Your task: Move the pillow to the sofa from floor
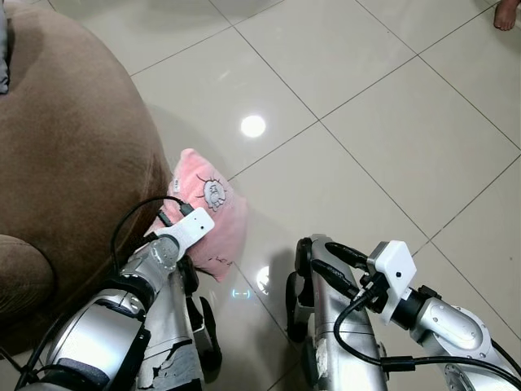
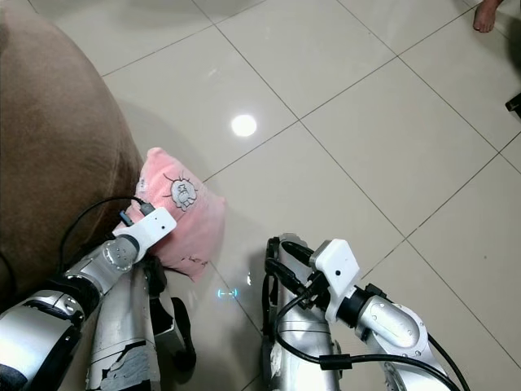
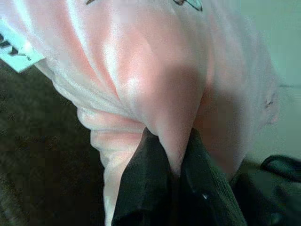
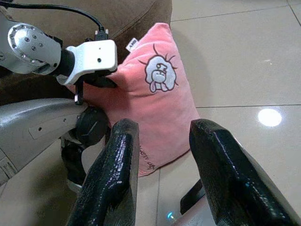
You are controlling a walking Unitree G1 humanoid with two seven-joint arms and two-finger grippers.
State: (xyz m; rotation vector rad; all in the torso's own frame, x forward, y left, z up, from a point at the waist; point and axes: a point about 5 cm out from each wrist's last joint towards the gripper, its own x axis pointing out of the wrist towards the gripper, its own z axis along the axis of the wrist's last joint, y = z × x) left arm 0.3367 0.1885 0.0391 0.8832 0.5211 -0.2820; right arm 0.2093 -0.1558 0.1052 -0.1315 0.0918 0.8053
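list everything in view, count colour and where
pillow: 1, pink with a cartoon print and a white tag, leaning against the sofa's side
sofa: 1, brown, on the robot's left
floor: pale glossy tiles, with a bright light reflection
person's foot: 1, at the far right edge of the floor
left gripper: 1, black fingers, pinching a fold of the pillow
right gripper: 1, black fingers spread apart, holding nothing, low beside the pillow
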